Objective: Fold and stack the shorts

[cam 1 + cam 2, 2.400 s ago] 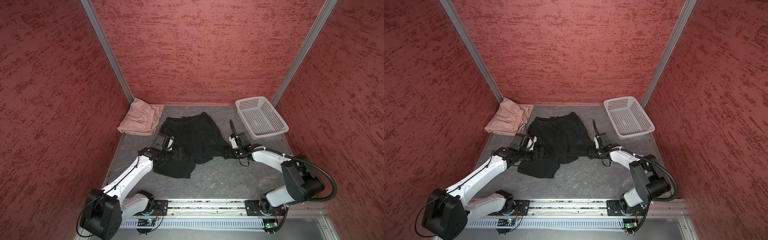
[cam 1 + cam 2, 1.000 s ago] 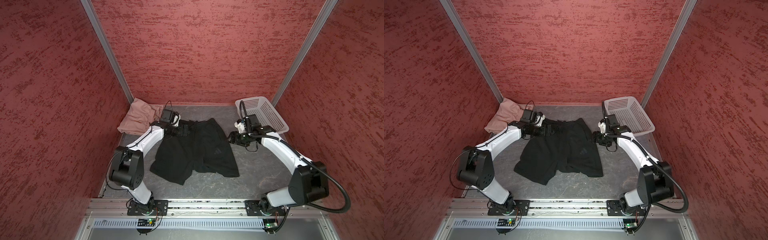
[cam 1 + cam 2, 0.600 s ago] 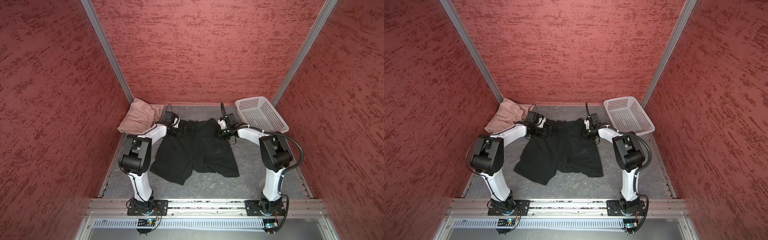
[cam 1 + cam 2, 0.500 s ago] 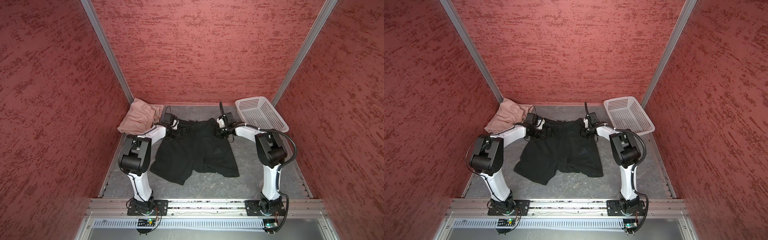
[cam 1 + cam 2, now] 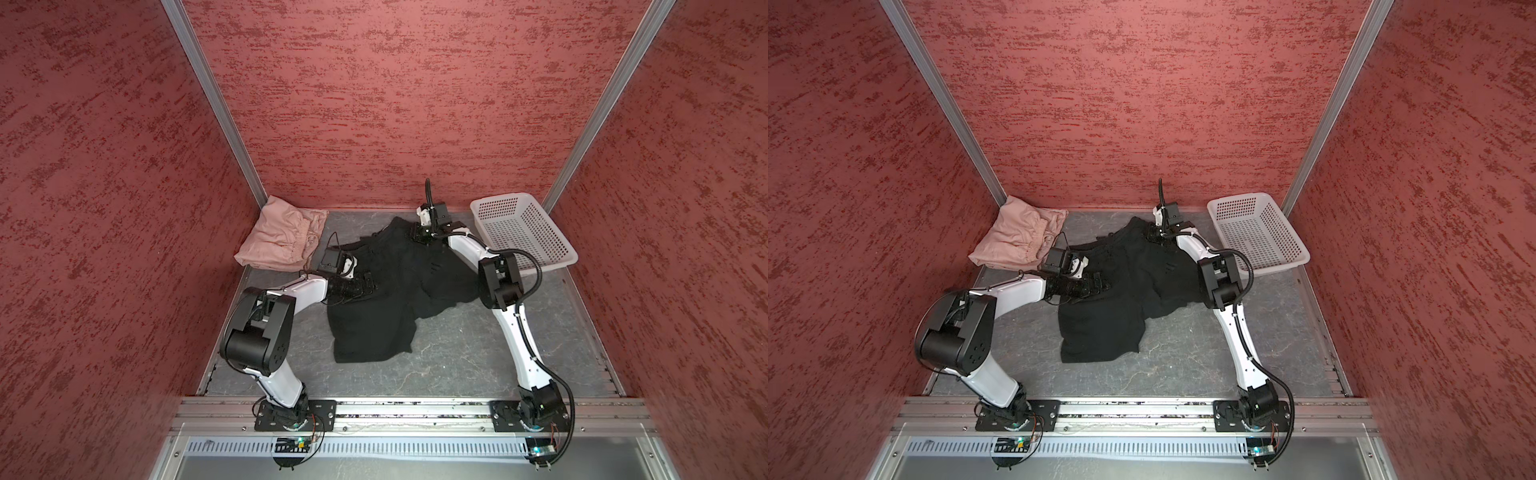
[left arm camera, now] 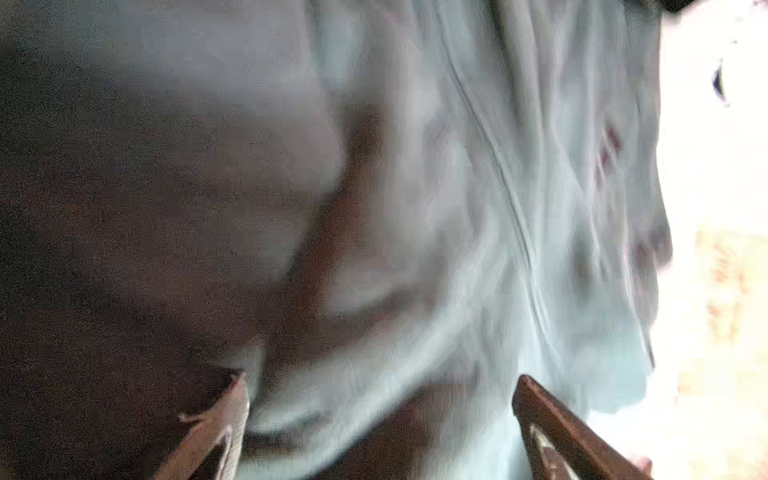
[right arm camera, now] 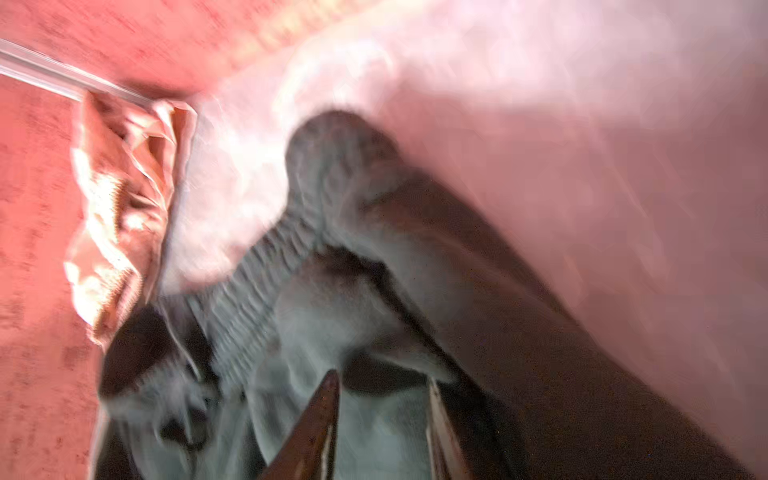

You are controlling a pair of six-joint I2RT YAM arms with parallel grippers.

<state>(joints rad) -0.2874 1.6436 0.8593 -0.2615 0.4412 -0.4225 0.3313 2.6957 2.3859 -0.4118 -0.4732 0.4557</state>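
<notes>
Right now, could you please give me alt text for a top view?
Black shorts lie crumpled in the middle, the right pincer at their far waistband, the left pincer at their left edge. Pink shorts sit in the far-left corner, a white basket far right.

**Two grippers on the black shorts (image 5: 1121, 307)**

The left gripper (image 5: 1100, 284) is at the black shorts' left edge, with the pink shorts (image 5: 1017, 237) just beyond it. The right gripper (image 5: 1152, 236) touches their far corner; its hold is unclear. A basket (image 5: 1239, 200) sits right of it on the bench (image 5: 1183, 365).
</notes>
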